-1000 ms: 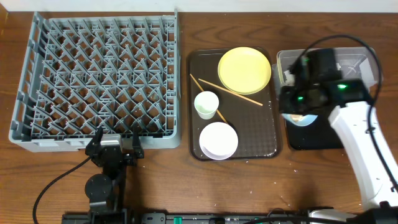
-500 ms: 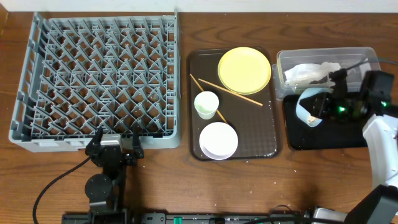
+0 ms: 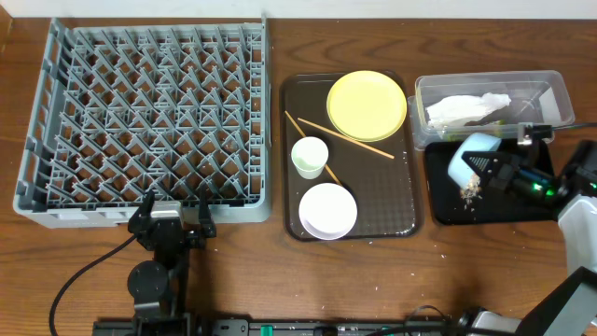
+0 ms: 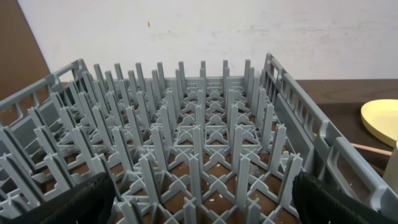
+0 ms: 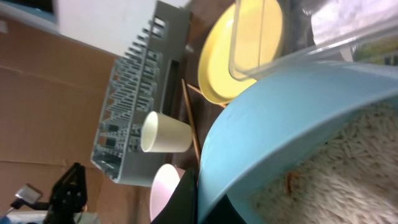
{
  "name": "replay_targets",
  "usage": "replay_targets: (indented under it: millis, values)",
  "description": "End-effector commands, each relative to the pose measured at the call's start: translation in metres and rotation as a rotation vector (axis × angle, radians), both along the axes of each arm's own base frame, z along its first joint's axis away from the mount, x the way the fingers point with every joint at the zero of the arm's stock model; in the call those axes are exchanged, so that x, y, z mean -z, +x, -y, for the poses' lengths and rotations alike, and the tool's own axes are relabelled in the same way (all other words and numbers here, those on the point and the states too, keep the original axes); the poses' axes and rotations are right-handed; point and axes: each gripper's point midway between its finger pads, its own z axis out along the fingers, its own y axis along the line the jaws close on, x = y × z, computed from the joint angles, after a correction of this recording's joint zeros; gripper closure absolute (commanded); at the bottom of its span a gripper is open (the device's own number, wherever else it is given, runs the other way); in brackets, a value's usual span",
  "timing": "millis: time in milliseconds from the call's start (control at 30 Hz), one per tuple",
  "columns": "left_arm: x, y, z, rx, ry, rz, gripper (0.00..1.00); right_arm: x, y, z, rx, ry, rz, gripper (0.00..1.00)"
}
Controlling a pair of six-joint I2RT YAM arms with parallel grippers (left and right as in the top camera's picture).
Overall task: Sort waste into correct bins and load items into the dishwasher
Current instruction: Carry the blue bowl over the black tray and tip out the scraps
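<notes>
My right gripper (image 3: 492, 170) is shut on the rim of the light-blue bowl (image 3: 469, 157), tipped on its side over the glossy black tray (image 3: 485, 207). Rice grains (image 3: 470, 193) lie on the tray under the bowl, and rice fills the bowl in the right wrist view (image 5: 339, 168). A crumpled white napkin (image 3: 466, 108) lies in the clear tub (image 3: 550, 89). The yellow plate (image 3: 366, 105), chopsticks (image 3: 340, 133), pale cup (image 3: 309, 157) and white bowl (image 3: 327, 210) sit on the brown tray (image 3: 396, 201). My left gripper (image 4: 199, 205) is open at the front edge of the grey dish rack (image 3: 149, 121).
The brown serving tray lies between the rack and the two bins. Small crumbs lie on the wooden table (image 3: 373, 271) in front of it. The right arm (image 3: 574, 201) reaches in from the right edge.
My right arm has swung out to the right, and the light-blue bowl has tipped further over the black tray. Rice now lies on the tray. The left arm has not moved.
</notes>
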Motion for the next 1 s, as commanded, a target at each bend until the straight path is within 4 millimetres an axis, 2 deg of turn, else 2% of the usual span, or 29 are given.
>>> replay_targets:
  millis: [0, 167, 433, 600, 967]
  values:
    - [0.015, -0.001, 0.004, 0.018, -0.017, -0.042, 0.08, -0.016, -0.004, -0.001, -0.029, 0.06, 0.089, 0.99]
    - [0.015, -0.001, 0.004, 0.018, -0.017, -0.042, 0.08, -0.022, -0.004, 0.002, -0.031, 0.073, 0.122, 0.99]
    - [0.015, -0.001, 0.004, 0.018, -0.017, -0.042, 0.08, -0.052, -0.006, 0.005, -0.051, 0.22, 0.204, 0.99]
    - [0.015, -0.001, 0.004, 0.018, -0.017, -0.042, 0.08, -0.061, -0.008, 0.007, -0.058, 0.275, 0.215, 0.99]
    - [0.015, -0.001, 0.004, 0.018, -0.017, -0.042, 0.08, -0.064, -0.01, 0.025, 0.035, 0.412, 0.068, 0.99]
